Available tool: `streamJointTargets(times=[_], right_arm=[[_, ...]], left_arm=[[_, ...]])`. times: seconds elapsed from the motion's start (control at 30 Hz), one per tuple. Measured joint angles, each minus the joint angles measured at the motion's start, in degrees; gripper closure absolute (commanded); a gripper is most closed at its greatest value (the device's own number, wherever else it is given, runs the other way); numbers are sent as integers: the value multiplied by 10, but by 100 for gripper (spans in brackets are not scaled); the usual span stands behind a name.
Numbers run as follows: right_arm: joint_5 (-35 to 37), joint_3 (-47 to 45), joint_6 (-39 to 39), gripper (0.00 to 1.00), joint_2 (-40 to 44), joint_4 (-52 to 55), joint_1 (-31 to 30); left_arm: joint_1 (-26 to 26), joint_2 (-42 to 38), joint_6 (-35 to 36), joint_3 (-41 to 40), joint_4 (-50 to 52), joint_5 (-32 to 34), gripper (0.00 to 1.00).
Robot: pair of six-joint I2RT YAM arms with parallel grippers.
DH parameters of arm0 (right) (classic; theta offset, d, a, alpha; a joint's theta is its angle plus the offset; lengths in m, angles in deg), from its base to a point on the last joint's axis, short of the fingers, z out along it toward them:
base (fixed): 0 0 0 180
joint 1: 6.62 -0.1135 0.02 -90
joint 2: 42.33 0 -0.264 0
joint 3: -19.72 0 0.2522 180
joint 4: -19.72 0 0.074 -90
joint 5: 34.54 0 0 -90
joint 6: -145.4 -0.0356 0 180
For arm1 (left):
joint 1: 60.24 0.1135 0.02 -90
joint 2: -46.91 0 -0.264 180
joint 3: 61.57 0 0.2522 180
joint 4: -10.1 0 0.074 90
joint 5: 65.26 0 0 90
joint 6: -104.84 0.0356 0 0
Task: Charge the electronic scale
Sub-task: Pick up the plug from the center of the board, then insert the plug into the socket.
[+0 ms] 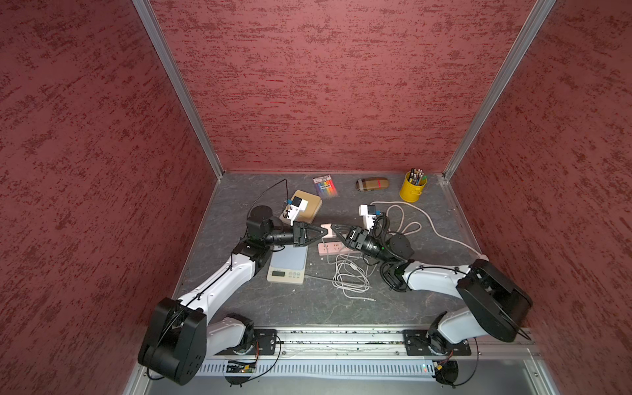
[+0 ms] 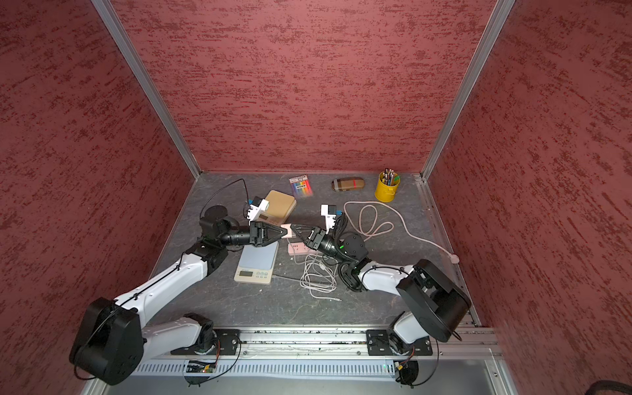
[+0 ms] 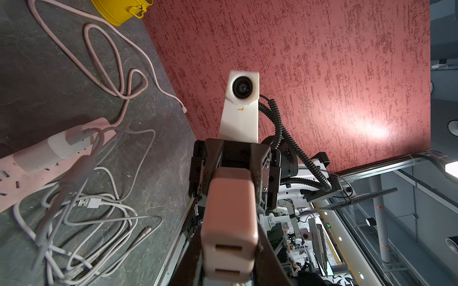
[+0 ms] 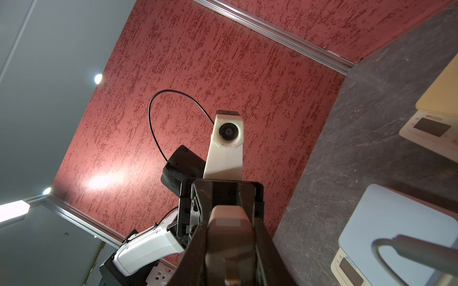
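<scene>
My left gripper (image 1: 321,232) and right gripper (image 1: 337,228) both pinch the pink plastic two-port charger block (image 3: 229,218) | cream rectangular scale (image 1: 286,264) label unreadable

Blue-topped scale (image 1: 289,265) flat, pink adapter (image 1: 327,228) aloft

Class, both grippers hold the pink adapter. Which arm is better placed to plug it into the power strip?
Right, probably: the power strip lies beside the right gripper; the left gripper sits nearer the blue-topped scale.

Lined up along the back of the bench (image 1: 307,307): pack of coloured markers (image 1: 325,186), striped case (image 1: 372,184), yellow pot (image 1: 412,192) of pencils.
</scene>
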Motion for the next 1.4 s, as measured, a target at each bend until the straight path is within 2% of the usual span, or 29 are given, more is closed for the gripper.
streamJointTargets(times=[0.03,0.1,0.17,0.27,0.4,0.47,0.6,0.73,0.8,0.87,1.07,1.2,1.4], right_arm=[[0,0,0,81,0,0,0],[0,0,2,81,0,1,0],[0,0,3,74,0,2,0],[0,0,14,46,2,10,0],[-2,2,51,30,25,81,7],[0,8,80,28,58,148,20],[41,60,169,22,147,357,64],[101,124,255,22,195,525,107],[118,139,291,22,200,588,130],[126,139,311,23,194,631,147],[117,94,339,27,139,681,163],[99,40,339,28,124,679,163],[92,-17,338,29,132,665,179]], left_arm=[[1,-2,2,0,5,-1,78],[3,-3,7,3,15,-4,73],[4,-3,11,7,24,-7,82],[6,-2,14,15,42,-12,95],[29,-2,51,50,119,-22,99],[53,-4,102,84,196,-24,100],[116,-17,245,176,383,-9,100],[153,-23,398,265,547,75,99],[144,-8,471,299,614,135,92],[126,19,534,317,660,184,89],[31,128,723,315,747,345,90],[-26,201,809,333,780,400,91],[-97,296,899,385,800,475,92]])
